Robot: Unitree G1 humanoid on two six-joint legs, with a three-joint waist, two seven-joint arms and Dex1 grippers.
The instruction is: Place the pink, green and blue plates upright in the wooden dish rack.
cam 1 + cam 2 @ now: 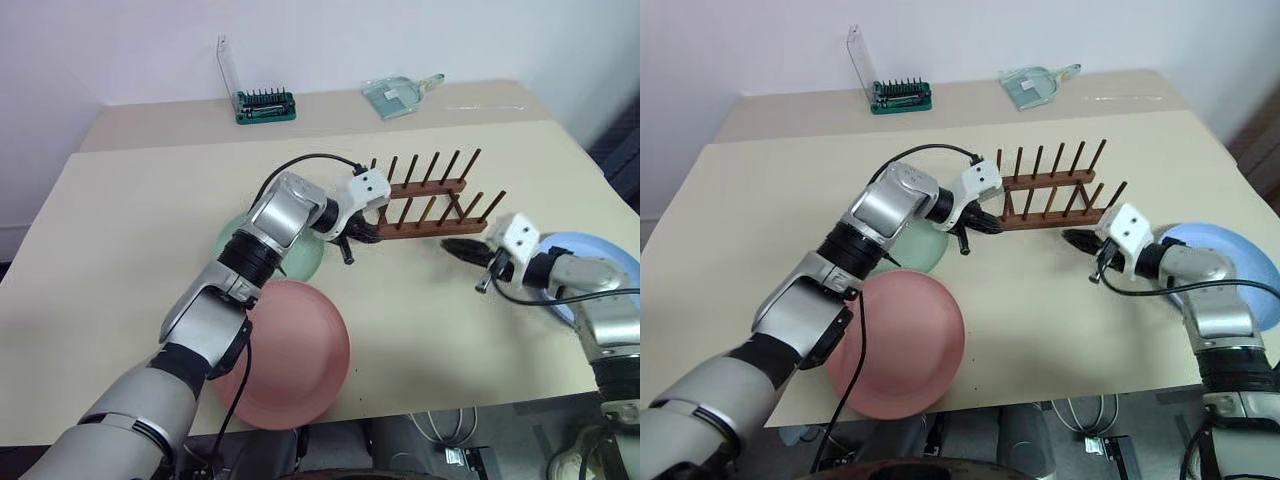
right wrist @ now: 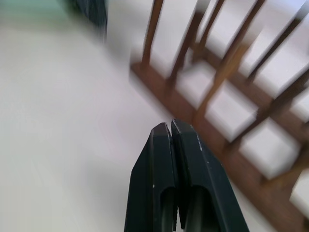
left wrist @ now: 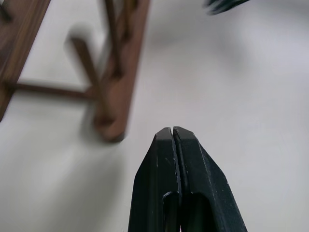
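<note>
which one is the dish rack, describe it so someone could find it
Look at the middle of the beige table, between the two robot arms. The wooden dish rack is dark brown, two rails of upright pegs, empty; the green bit holder sits at the table's far edge.

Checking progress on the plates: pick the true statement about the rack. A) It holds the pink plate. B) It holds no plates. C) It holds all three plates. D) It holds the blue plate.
B: the rack's pegs stand bare, while the pink plate, green plate and blue plate lie flat on the table.
</note>
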